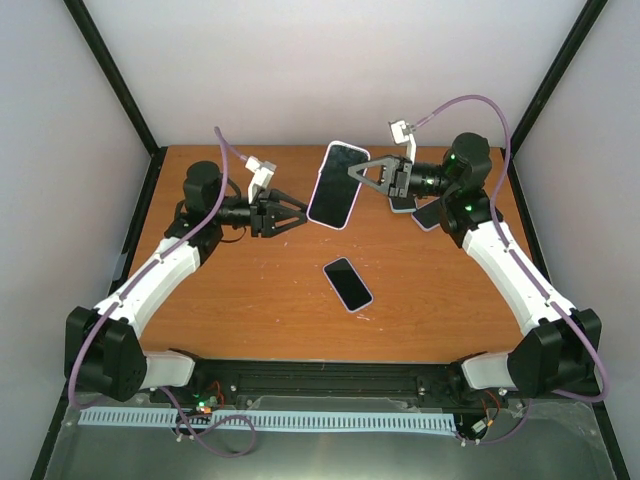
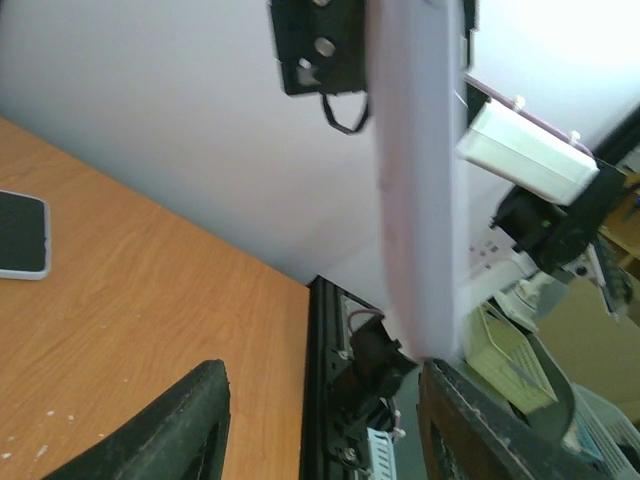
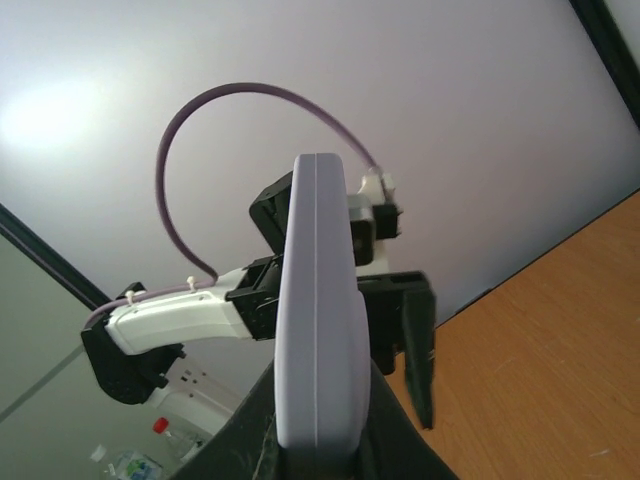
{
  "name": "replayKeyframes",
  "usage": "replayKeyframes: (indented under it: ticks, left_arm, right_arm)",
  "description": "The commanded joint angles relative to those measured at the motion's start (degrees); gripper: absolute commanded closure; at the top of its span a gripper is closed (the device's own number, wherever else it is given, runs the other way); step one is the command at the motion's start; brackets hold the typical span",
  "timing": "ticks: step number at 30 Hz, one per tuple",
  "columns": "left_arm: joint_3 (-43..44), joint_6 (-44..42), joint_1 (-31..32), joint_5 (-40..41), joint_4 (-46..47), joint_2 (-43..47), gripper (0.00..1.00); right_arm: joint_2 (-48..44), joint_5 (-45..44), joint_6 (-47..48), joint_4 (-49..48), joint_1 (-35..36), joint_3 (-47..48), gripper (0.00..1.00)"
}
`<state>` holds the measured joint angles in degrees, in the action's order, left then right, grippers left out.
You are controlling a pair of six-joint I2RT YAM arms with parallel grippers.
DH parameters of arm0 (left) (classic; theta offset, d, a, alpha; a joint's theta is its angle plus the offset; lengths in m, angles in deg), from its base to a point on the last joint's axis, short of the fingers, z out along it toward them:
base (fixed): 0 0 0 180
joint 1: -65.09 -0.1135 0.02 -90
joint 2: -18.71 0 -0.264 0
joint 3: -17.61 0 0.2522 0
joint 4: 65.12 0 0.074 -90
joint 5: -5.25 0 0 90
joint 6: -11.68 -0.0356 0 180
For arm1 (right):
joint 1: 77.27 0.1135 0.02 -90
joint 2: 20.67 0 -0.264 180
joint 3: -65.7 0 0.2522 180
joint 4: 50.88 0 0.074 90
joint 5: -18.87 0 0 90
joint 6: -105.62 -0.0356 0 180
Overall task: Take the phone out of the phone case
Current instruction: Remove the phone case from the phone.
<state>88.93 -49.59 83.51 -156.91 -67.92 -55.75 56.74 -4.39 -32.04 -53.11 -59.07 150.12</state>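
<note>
1 pale phone case [image 3: 320, 330], with the dark face I take for the phone [image 1: 337, 185] inside it, hangs above the counter [image 1: 250, 300]. My right tool [image 1: 356, 173] is clenched on its upper edge, leaving the other side free. My left tool [image 1: 300, 215] gapes beside the lower corner, placed, I judge, to pry. A second phone [image 1: 348, 283] lies below.

Pale lilac phone case [image 3: 320, 330]; black phone [image 1: 338, 185]; orange woodgrain table [image 1: 250, 300].
</note>
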Motion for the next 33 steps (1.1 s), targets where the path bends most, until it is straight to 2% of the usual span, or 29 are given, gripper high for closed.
replayKeyframes:
  ticks: [1, 8, 16, 24, 33]
  left_arm:
    - [-0.7, 1.6, 0.3, -6.5, 4.9, 2.3, 0.46]
    - [0.3, 4.4, 0.4, -4.5, 6.8, 1.4, 0.46]
    - [2.6, 2.7, 0.8, 0.3, 2.9, -0.7, 0.48]
    - [3.1, 1.3, 0.9, 4.3, -0.5, -1.6, 0.61]
    - [2.7, 0.3, 0.9, 7.0, -2.0, -2.4, 0.74]
  right_arm:
    - [-0.7, -2.1, 3.5, 1.1, -0.3, 2.7, 0.97]
    - [-1.0, -2.0, 2.7, 0.2, -0.3, 1.9, 0.97]
    - [-1.1, -2.1, 1.7, -1.0, -0.3, 1.3, 0.97]
    - [-1.0, -1.8, 0.3, -2.5, -0.2, 1.1, 0.97]
    - [-1.3, -0.2, -7.1, -11.7, -0.1, -1.4, 0.97]
